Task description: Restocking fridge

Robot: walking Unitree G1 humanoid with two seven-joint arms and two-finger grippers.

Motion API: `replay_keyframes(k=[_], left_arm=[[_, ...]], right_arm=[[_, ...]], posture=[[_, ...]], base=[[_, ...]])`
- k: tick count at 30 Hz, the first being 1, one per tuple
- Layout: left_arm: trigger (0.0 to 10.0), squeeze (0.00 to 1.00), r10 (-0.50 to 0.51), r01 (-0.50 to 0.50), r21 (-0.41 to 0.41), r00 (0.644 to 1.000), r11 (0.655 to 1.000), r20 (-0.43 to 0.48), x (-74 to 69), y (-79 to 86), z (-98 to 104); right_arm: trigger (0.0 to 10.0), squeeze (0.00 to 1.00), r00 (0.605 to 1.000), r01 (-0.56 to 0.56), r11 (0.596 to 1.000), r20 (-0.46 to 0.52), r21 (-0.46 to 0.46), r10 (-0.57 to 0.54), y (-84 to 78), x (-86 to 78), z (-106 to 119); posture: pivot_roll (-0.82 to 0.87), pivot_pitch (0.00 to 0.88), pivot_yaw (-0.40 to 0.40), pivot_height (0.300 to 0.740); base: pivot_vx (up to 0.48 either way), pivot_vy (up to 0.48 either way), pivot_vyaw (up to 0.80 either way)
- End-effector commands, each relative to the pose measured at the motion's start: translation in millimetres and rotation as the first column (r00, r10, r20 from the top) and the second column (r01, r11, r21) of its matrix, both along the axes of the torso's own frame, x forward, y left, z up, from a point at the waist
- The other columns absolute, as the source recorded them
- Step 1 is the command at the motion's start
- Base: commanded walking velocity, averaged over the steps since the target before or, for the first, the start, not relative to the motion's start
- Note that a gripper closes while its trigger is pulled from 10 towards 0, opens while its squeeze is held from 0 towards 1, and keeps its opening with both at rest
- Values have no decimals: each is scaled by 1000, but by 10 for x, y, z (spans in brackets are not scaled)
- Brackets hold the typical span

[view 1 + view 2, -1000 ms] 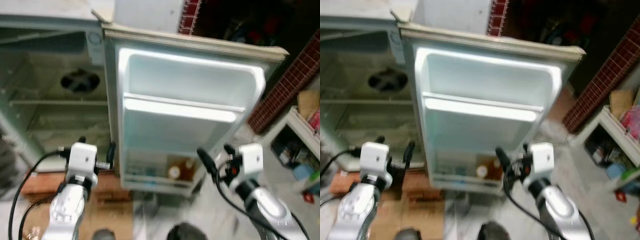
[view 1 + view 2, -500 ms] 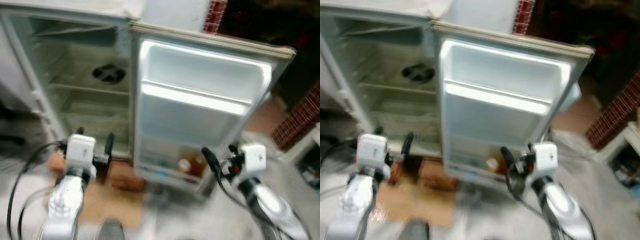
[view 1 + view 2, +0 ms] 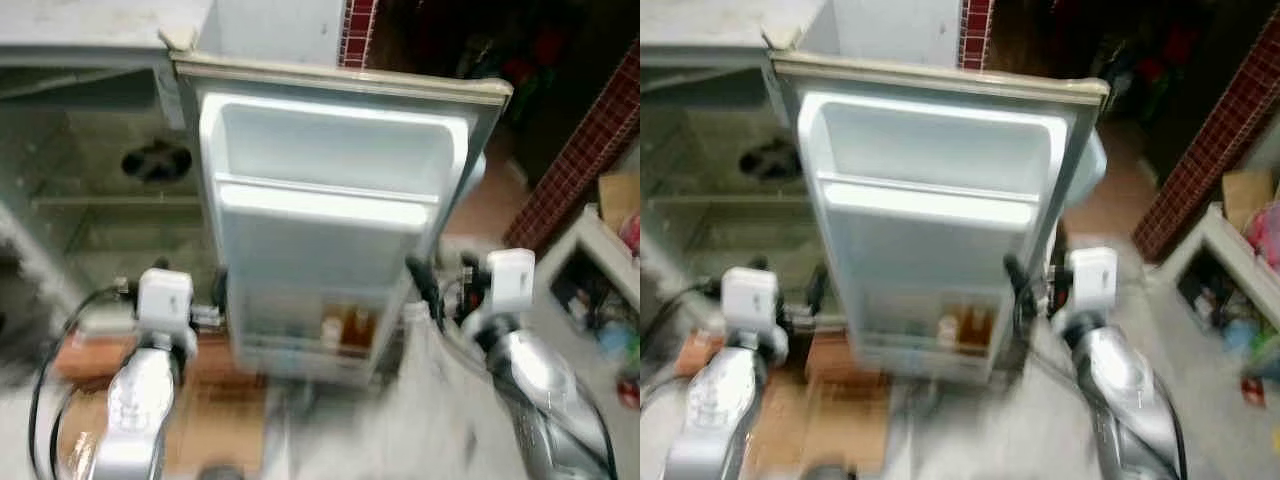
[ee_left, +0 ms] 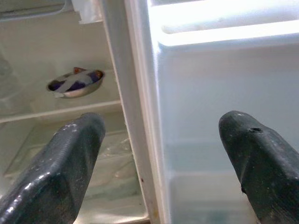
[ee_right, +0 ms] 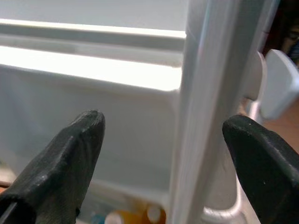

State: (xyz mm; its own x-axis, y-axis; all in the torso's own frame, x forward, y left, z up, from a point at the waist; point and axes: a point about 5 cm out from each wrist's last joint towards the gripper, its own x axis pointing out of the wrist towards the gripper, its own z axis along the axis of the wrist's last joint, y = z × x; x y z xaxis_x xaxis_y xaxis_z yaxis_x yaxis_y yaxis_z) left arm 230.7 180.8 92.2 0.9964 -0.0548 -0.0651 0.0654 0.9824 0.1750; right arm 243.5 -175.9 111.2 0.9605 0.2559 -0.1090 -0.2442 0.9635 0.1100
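Observation:
The fridge stands open, its white door (image 3: 330, 160) swung out to face me. Two amber bottles (image 3: 342, 328) stand in the door's bottom rack (image 3: 300, 352); the upper door shelves look bare. Inside the cabinet a metal bowl (image 4: 74, 84) sits on a shelf (image 4: 56, 112). My left gripper (image 4: 161, 140) is open, with the door's hinge edge (image 4: 135, 116) between its spread fingers. My right gripper (image 5: 163, 140) is open too, straddling the door's free edge (image 5: 201, 116) without touching it.
A white shelf unit (image 3: 600, 250) with coloured items stands at the right, and a red brick wall (image 3: 580, 150) rises behind it. Brown cardboard (image 3: 220, 400) lies on the floor before the fridge. A folding chair behind the door sticks out beyond the free edge.
The camera has swung left and back, so the whole picture shifted. My right gripper has come up from the door's lower corner to its free edge. The left gripper stays by the hinge side.

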Motion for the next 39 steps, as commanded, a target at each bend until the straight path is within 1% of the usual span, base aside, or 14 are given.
replay_keyframes(k=[1,3,6,7,8,12,16,18,21,22,24,28,37,39], left_arm=[[10000,0,17,-17,17,1000,1000,-9,-7,74,-13],[10000,0,17,-17,17,1000,1000,-9,-5,76,-17],[10000,0,17,-17,17,1000,1000,-10,-5,77,-23],[10000,0,16,-16,17,1000,1000,-10,-6,66,-27],[10000,0,17,-17,18,1000,1000,-8,-6,59,-29],[10000,0,22,-21,24,1000,999,-6,-11,53,-35],[10000,0,29,-29,28,1000,999,-10,-36,65,-48],[10000,0,35,-34,36,999,999,-16,-67,76,-64],[10000,0,44,-43,30,999,999,-19,-74,79,-69],[10000,0,83,-82,40,996,996,-15,-77,98,-73],[10000,0,150,-147,65,988,987,-44,-75,146,-115],[10000,0,158,-156,55,987,986,-42,-81,172,-116],[10000,0,188,-184,65,980,981,-65,-84,212,-139],[10000,0,176,-172,48,981,984,-78,-77,211,-148]], right_arm=[[10000,0,999,-42,999,1,17,42,59,10,6],[10000,0,997,-75,997,-16,24,75,72,1,-21],[10000,0,975,-206,977,-78,55,210,126,-34,-98],[10000,0,940,-315,946,-114,73,322,155,-59,-136],[10000,0,922,-358,931,-128,77,365,157,-67,-153],[10000,0,903,-393,916,-150,86,402,100,-29,-188],[10000,0,874,-449,892,-179,58,452,4,23,-215],[10000,0,855,-482,876,-216,3,472,-100,76,-267],[10000,0,859,-479,877,-223,-36,460,-146,123,-282],[10000,0,879,-450,887,-222,-99,421,-208,213,-293],[10000,0,924,-365,916,-182,-167,335,-292,387,-256],[10000,0,948,-315,936,-93,-159,304,-257,484,-129],[10000,0,945,-325,934,-11,-151,327,-126,534,-120],[10000,0,953,-297,942,13,-154,303,-118,554,-93]], posture=[[45,0,-78,716],[44,0,-78,716],[43,0,-78,716],[44,0,-78,716],[44,0,-78,716],[49,0,-79,716],[62,0,-86,716],[67,0,-87,716],[68,0,-88,716],[73,0,-88,716],[79,0,-91,716],[89,0,-91,716],[89,0,-81,716],[89,0,-77,716]], base=[[300,-371,0],[300,-371,0],[300,-371,0],[300,-371,0],[300,-371,0],[259,-401,0],[243,-410,0],[120,-412,0],[0,-432,0],[0,0,0],[0,0,0],[0,0,366],[0,0,738],[0,0,741]])
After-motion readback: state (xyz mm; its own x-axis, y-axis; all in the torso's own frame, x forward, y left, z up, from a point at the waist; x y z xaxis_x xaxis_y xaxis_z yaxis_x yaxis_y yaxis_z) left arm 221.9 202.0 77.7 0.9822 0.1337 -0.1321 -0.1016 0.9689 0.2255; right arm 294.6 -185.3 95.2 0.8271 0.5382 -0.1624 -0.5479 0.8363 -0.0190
